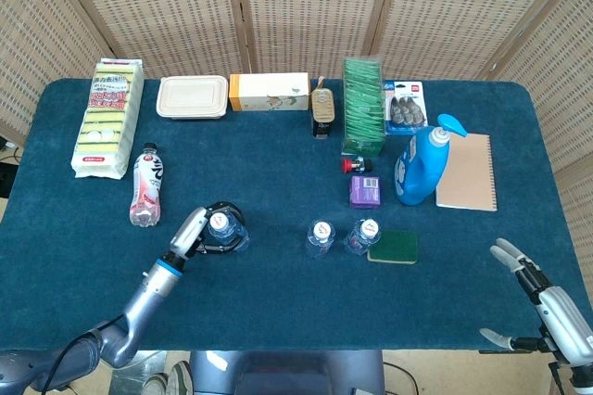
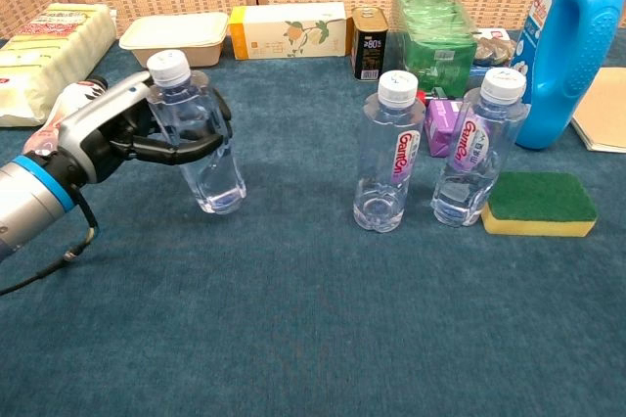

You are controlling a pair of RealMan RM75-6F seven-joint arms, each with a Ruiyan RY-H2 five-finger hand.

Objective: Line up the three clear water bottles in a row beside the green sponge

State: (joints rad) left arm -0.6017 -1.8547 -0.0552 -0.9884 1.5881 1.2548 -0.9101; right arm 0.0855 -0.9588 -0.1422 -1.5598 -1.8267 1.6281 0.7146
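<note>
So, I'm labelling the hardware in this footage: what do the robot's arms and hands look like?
The left hand has a silver-grey shell, black fingers and a blue band at the wrist; its forearm is metallic silver with a thin black cable hanging below. The right hand is light grey with pale fingers and dark sections.

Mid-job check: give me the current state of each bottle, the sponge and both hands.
Held bottle: capped, tilted, gripped by left hand.
Middle bottle: capped, upright, standing free.
Bottle beside the sponge: capped, upright.
Green sponge: flat on the table.
Right hand: holds nothing, fingers apart.
</note>
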